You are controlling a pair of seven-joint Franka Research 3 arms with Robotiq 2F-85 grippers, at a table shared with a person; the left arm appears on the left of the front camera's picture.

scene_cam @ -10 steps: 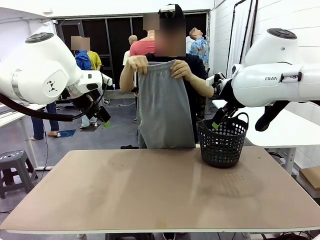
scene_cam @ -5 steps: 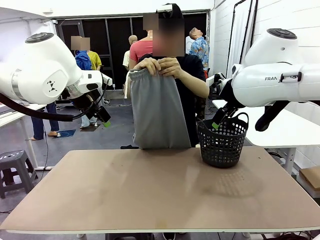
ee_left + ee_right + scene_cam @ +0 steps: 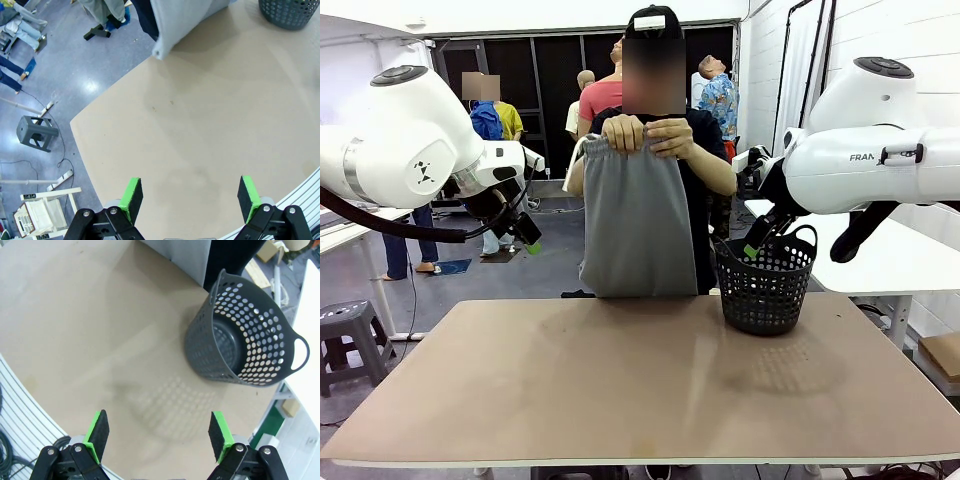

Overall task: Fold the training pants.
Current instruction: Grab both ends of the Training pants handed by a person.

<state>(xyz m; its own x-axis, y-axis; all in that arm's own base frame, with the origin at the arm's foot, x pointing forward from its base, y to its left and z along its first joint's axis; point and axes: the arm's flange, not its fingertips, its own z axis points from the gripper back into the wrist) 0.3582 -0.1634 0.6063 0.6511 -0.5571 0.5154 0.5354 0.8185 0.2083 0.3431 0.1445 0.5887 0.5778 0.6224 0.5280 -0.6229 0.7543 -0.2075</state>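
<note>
Training pants (image 3: 638,225) hang from person's hands (image 3: 667,137) beyond far edge of worktop (image 3: 620,390), just left of basket (image 3: 765,285); hem visible at that edge; second ago hands apart, waistband spread; now hands together, waistband bunched, legs doubled lengthwise; likely first fold made in air, pants not yet laid on worktop; left tool (image 3: 190,197) wide, empty, raised well left of basket; right tool (image 3: 159,432) wide, empty, raised near basket; neither has moved.
</note>
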